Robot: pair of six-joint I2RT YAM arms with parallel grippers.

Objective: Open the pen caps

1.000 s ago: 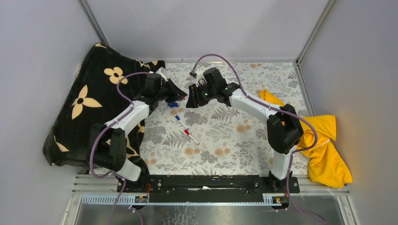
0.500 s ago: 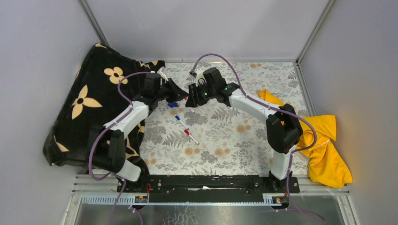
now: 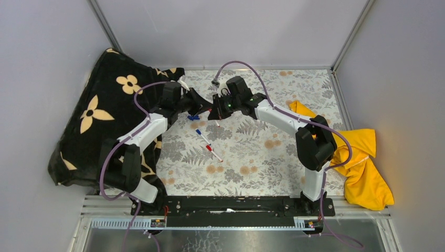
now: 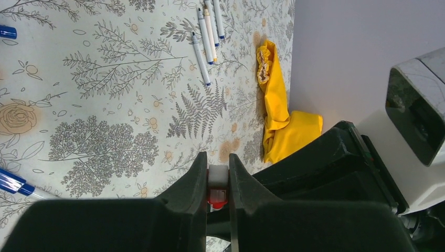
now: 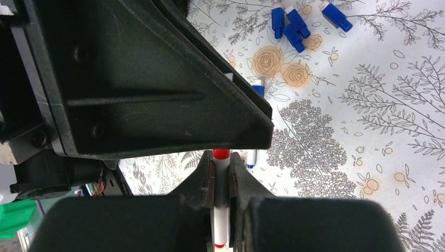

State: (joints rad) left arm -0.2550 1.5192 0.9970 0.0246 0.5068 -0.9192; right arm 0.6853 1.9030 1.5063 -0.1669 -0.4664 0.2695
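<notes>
**Enclosure (top view).** A floral-patterned surface (image 3: pixel 246 157) is closed in by grey walls (image 3: pixel 225 31) on the far, left and right sides. The arms' base rail (image 3: pixel 231 202) runs along the near edge. A black flowered blanket (image 3: pixel 99 115) overlaps the left edge, and a yellow cloth (image 3: pixel 362 168) is heaped against the right edge. Bare pattern shows from the centre to the near edge and in the far right corner. The left tool (image 3: pixel 205 107) and right tool (image 3: pixel 214 112) meet tip to tip above the far centre.

**Grip.** There is one held pen (image 5: pixel 221 210), white-barrelled and carried between the two tools above the surface. The right tool is pressed together on its barrel. The left tool pinches the end that bears the red cap (image 5: pixel 221 154), which sits on the barrel.

**Counts.**
- Top view: two loose pens (image 3: pixel 209 148) lie end to end just near of the tools, one with blue on it and one with red.
- Right wrist view: four blue caps (image 5: pixel 294 38) lie in a cluster on the surface.
- Left wrist view: a row of pens (image 4: pixel 205 42), four in all, lies toward the yellow cloth. One blue-ended pen (image 4: pixel 13 184) is cut off by the left side of this view.

**Differences between views.**
- Only the wrist views show what each tool pinches; from above the fingertips hide the pen.
- The cluster of blue caps is a small blue spot in the top view and can be counted only from the right wrist.
- The row of four pens can be read only from the left wrist.
- The blanket appears only from above.
</notes>
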